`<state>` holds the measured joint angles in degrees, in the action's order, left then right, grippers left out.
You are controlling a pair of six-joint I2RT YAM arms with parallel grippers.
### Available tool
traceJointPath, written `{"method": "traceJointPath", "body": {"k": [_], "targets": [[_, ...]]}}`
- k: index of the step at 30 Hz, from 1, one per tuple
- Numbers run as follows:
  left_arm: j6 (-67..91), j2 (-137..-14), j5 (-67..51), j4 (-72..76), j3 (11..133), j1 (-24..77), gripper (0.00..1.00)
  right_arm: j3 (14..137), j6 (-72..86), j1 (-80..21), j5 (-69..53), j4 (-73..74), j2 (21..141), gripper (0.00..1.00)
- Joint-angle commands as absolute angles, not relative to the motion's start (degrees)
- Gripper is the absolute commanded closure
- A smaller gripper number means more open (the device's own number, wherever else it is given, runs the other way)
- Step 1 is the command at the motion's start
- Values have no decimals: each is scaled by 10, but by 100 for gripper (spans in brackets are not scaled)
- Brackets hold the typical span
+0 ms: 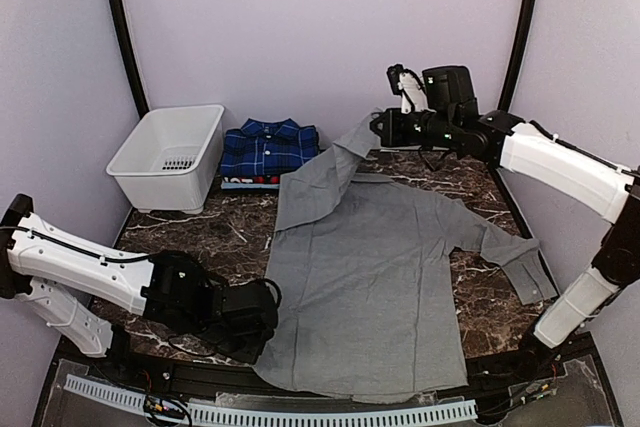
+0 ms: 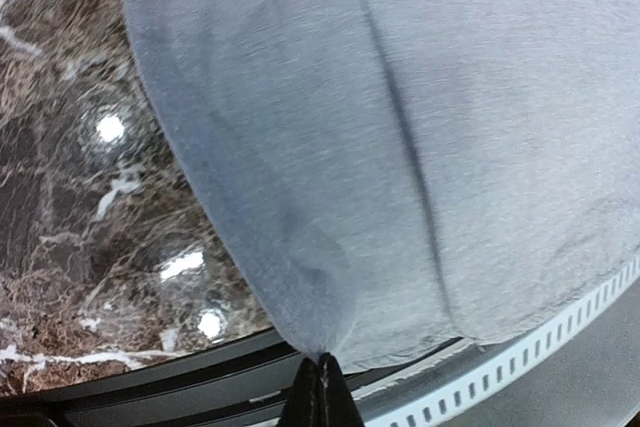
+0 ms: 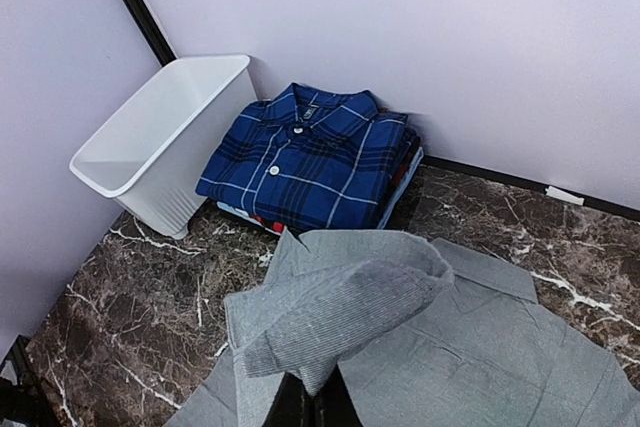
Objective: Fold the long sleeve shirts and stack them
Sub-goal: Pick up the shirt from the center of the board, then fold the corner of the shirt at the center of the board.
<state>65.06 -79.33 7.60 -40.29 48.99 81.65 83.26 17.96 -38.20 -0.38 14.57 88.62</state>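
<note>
only the overhead view shows the whole grey shirt (image 1: 380,287).

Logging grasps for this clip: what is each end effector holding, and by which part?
Both hold the grey shirt. The left end effector pinches its near hem corner. The right end effector pinches a raised sleeve.

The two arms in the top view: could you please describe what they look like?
The left arm and right arm have white links and black joints and wrists. A thin black cable runs along the left one; small green lights dot the right wrist.
</note>
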Motion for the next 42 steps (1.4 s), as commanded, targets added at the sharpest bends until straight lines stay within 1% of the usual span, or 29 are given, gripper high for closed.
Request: {"method": "traceJointPath", "body": {"k": [1, 5, 8, 14, 27, 35, 40, 42], "targets": [[571, -816, 57, -418, 551, 816, 100, 840, 168, -361, -2, 142, 841, 100], [537, -832, 38, -419, 590, 816, 100, 834, 161, -337, -2, 147, 817, 100], [517, -838, 24, -417, 615, 816, 100, 830, 153, -325, 22, 153, 802, 100], [479, -855, -7, -386, 646, 815, 100, 811, 143, -301, 40, 164, 771, 100], [363, -993, -100, -373, 769, 812, 100, 795, 131, -269, 51, 186, 754, 100], [335, -1038, -155, -359, 784, 798, 100, 795, 134, -267, 42, 204, 748, 100], [327, -1057, -191, -333, 779, 789, 100, 762, 145, -267, 31, 206, 737, 100], [322, -1064, -203, -324, 781, 786, 98, 744, 151, -267, 27, 202, 730, 100]]}}
